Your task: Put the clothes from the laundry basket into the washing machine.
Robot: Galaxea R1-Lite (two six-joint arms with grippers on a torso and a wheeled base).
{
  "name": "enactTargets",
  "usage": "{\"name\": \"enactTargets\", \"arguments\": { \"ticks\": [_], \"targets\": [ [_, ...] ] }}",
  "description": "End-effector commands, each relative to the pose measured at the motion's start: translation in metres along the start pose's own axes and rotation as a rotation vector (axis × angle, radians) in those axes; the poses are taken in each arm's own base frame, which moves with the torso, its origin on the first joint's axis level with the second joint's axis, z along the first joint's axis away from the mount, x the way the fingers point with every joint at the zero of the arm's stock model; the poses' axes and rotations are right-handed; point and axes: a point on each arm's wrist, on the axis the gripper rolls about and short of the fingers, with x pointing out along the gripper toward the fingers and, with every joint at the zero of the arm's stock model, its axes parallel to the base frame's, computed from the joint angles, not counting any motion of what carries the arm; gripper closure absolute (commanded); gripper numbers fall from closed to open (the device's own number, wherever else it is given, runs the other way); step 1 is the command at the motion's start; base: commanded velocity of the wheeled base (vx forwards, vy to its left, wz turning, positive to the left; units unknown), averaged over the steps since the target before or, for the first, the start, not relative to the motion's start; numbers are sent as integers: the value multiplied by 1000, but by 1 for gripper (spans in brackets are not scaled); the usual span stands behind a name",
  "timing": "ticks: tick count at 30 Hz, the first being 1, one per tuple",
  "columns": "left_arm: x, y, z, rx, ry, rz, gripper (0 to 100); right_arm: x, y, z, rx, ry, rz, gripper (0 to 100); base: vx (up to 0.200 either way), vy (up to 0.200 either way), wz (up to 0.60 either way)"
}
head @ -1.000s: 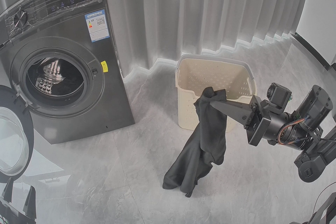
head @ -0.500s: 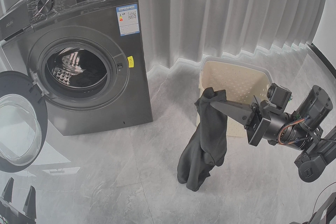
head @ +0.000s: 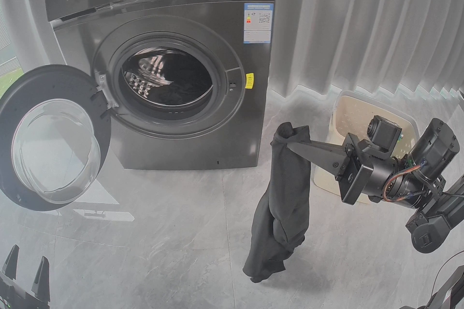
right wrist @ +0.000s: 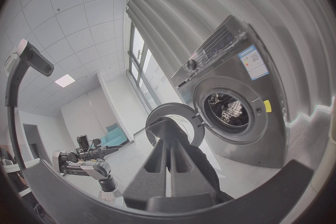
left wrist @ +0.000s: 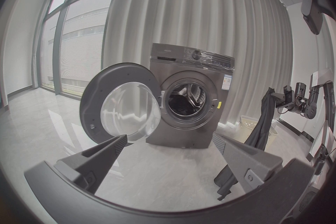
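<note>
A black garment [head: 285, 199] hangs over the floor with my right gripper [head: 285, 143] shut on its top edge; its hem reaches close to the tiles. The grey washing machine [head: 193, 83] stands to the left of it, drum [head: 166, 78] dark inside, round door [head: 50, 138] swung wide to the left. The cream laundry basket [head: 353, 114] sits behind my right arm by the curtain. My left gripper [head: 26, 271] is low at the near left, open with nothing in it. In the right wrist view the shut fingers [right wrist: 168, 151] pinch black garment [right wrist: 204, 165].
A white curtain [head: 362, 10] runs behind the machine and basket. Grey tiled floor [head: 169, 237] lies bare in front of the machine. The open door juts out toward my left side.
The head view has swung, so the washing machine now sits near the middle and the basket at the right edge. The right gripper keeps its hold; the garment has swayed slightly.
</note>
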Motion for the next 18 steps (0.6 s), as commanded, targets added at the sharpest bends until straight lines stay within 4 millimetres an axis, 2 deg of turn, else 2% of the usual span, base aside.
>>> {"name": "enactTargets", "arguments": {
  "ticks": [1,18],
  "targets": [
    [0,1,-5,1,3,1,0,0,1,0,-1,-1,2,100,0,0,0],
    [0,1,-5,0,3,-1,0,-1,0,1,-6,-2,-2,100,0,0,0]
  ]
}}
